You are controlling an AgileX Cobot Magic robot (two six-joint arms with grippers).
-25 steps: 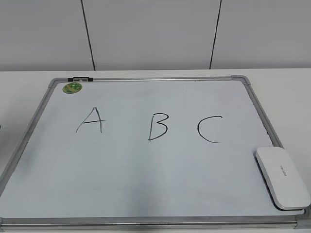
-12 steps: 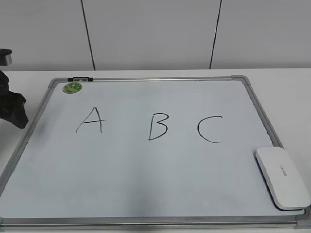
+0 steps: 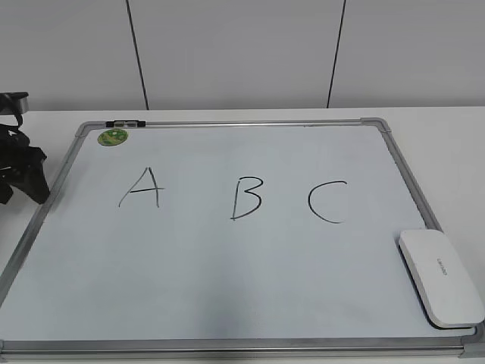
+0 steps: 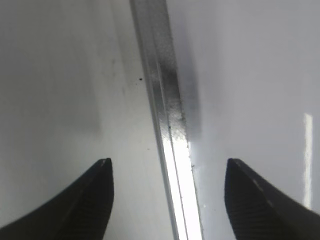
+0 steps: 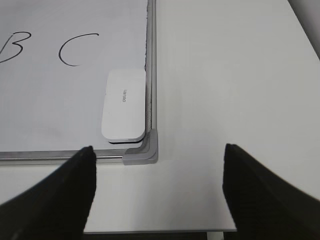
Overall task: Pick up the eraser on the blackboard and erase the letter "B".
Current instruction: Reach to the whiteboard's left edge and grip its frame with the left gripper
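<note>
- The left gripper [image 4: 167, 182] has its two dark fingers spread apart with nothing between them; in its wrist view they straddle the grey metal frame rail [image 4: 162, 115], which runs top to bottom through the middle of the picture.
- In the exterior view that gripper [image 3: 19, 171] sits at the far left edge, just outside the board's left rail.
- The right gripper [image 5: 157, 187] is likewise spread wide and empty, its fingers at the lower corners of its wrist view, above the bare tabletop.
- The eraser [image 3: 441, 276] lies flat at the lower right of the whiteboard [image 3: 227, 288], against the right rail near the grey plastic corner [image 5: 144, 152].
- The letter "B" [image 3: 246, 198] stands mid-board, between the "A" [image 3: 142, 188] and the "C" [image 3: 327, 202].
- A green magnet [image 3: 112, 136] sits at the board's upper left.
- The board rests on a white table [image 3: 447, 144]; behind it a pale wall [image 3: 235, 53] shows two dark vertical seams.
</note>
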